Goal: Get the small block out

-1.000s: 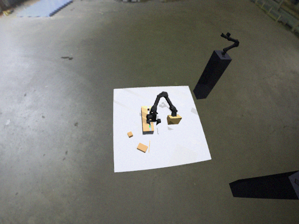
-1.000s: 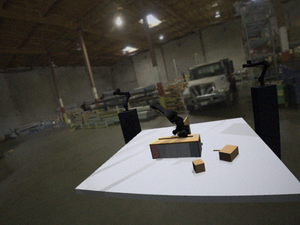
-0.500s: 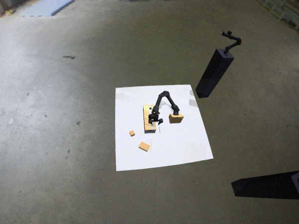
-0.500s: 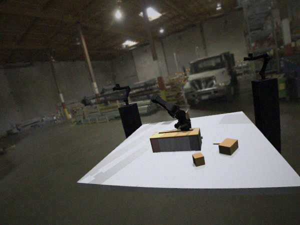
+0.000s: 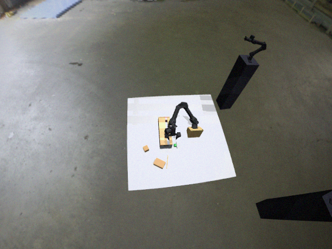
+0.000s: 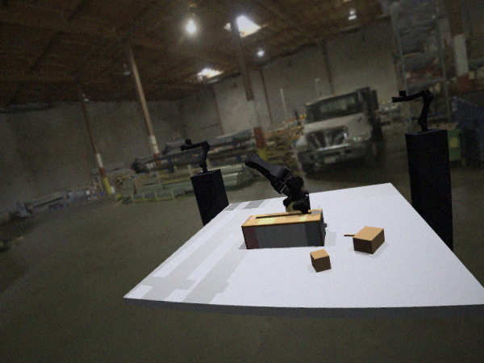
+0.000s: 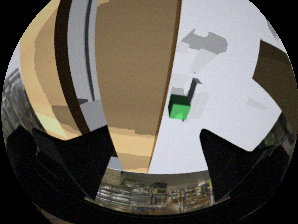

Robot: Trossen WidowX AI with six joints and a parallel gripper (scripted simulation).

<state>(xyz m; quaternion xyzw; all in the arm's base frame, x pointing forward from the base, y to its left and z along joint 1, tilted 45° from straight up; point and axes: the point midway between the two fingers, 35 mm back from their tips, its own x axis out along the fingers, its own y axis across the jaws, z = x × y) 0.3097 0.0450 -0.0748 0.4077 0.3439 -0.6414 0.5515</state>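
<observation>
And there's the block [image 5: 175,145] [image 7: 179,107], out on the table [image 5: 144,177] [image 6: 258,282] [image 7: 200,65], just right of the box [image 5: 165,143] [image 6: 282,235] [image 7: 135,75] near its near end! The claw [image 5: 172,136] [image 7: 162,129] hangs over the box's right side, spread and empty, likely so it can come down around the block.

- A grey, stained concrete floor [image 5: 69,124] [image 6: 101,282] is shown around the white table.
- A brown timber ceiling [image 6: 81,40] is fitted with a bright round lamp [image 6: 191,27].
- Pale grey block walls [image 6: 48,137] are placed behind stacked materials.
- A white long-nosed truck [image 6: 335,129] is parked before the rear wall.
- A blue interlocking mat [image 5: 50,8] is laid at one corner.
</observation>
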